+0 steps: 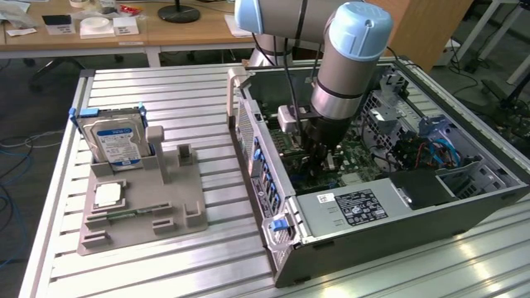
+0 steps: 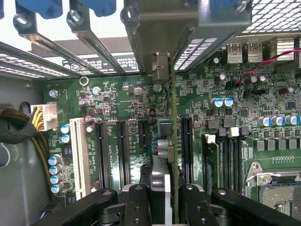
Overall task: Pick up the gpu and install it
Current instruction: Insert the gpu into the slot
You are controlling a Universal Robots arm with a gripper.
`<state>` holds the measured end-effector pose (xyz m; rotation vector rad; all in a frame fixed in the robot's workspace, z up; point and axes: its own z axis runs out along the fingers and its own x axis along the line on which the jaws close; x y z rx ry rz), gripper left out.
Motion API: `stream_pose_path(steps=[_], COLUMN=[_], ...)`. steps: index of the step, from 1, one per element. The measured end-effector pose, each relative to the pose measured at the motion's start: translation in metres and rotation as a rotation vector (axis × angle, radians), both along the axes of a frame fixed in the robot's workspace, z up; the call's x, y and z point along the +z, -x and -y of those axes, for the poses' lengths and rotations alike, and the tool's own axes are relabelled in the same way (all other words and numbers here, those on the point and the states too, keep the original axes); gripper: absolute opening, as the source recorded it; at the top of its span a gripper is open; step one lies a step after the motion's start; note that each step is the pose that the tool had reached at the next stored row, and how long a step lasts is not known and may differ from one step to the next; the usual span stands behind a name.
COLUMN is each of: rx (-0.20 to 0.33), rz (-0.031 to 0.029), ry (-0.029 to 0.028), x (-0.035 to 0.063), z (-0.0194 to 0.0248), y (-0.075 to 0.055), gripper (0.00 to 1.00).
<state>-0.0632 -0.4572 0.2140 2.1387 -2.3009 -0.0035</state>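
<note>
Fingers of the end effector clench the gpu edge-on, held upright so its board edge lines up with the motherboard slot directly beneath, inside the open computer case.

the table is a slotted aluminium top with long grooves running along its length. two things lie directly on it. towards the exterior view's left rests a flat grey fixture tray with raised holders. just beside it, towards the exterior view's right, stands an open computer case, its side panel off and its inside facing up. tray and case sit near each other without touching.
</note>
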Motion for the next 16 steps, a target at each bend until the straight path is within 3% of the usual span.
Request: stream_pose_path(steps=[16], rx=[0.000], rz=[0.0000], ry=[-0.0001], x=[-0.0039], z=[0.0001], y=[0.0010], gripper=[0.28])
